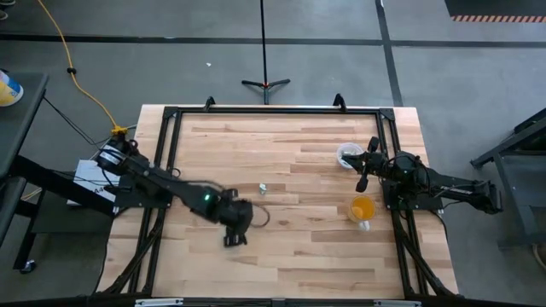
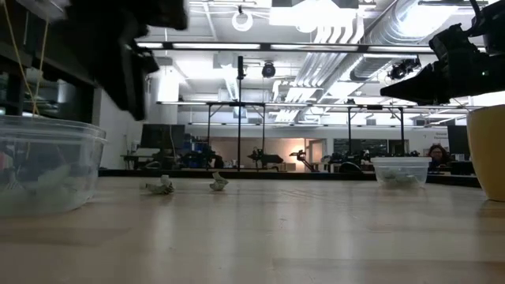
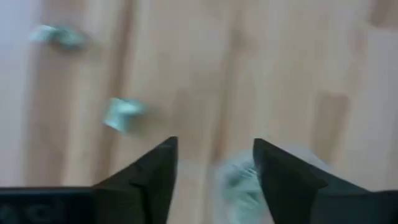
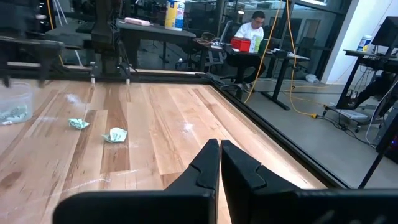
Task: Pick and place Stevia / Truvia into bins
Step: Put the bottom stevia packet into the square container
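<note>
Two crumpled green-and-white packets (image 1: 263, 189) lie on the wood near the table's middle; the low view shows them side by side (image 2: 160, 187) (image 2: 218, 183). My left gripper (image 1: 235, 239) is open and hovers above a clear bin (image 2: 47, 162) with packets inside. That bin shows between its fingers (image 3: 239, 180) in the left wrist view. My right gripper (image 1: 362, 181) is shut and empty, raised beside the second clear bin (image 1: 348, 155), which also holds packets (image 2: 401, 171).
An orange translucent cup (image 1: 362, 209) stands near the table's right edge, on the near side of my right gripper. A black frame (image 1: 171, 115) runs round the tabletop. Bare wood lies between the two arms. People sit at desks (image 4: 252, 28) in the room beyond.
</note>
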Robot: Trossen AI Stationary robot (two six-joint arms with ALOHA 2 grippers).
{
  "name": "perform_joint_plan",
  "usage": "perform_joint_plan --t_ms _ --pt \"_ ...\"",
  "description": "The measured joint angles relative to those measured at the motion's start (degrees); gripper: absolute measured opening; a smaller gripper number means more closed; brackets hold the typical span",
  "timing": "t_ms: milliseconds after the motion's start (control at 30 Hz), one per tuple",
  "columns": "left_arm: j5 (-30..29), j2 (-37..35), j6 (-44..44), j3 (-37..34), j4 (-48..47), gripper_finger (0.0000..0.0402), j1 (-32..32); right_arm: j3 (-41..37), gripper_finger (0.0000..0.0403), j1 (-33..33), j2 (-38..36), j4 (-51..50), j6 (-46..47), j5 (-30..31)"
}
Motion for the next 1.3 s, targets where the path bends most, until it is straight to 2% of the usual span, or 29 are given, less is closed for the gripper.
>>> perform_joint_plan --t_ms 167,367,500,833,1000,1300 --pt "-2.8 0.9 3.0 0.0 0.7 0.0286 7.6 0.0 0.0007 0.0 0.0 0.0 -0.6 0.0" --pt "5.5 6.1 11.5 0.0 2.6 0.0297 13.9 0.0 0.0007 0.0 0.1 0.0 -0.7 0.0" --pt "9.7 10.8 17.9 -0.1 3.6 0.0298 14.7 0.0 0.0007 0.0 0.7 0.0 -0.6 0.0" --pt "8.4 15.0 19.4 0.2 2.5 0.0295 14.5 0.0 0.0007 0.0 1.6 0.0 -0.7 0.0" --pt "8.3 15.1 20.0 0.1 2.6 0.0256 14.5 0.0 0.0007 0.0 1.6 0.0 -0.6 0.0" --pt "8.1 14.0 23.1 0.0 3.1 0.0110 14.6 0.0 0.0007 0.0 1.9 0.0 -0.6 0.0"
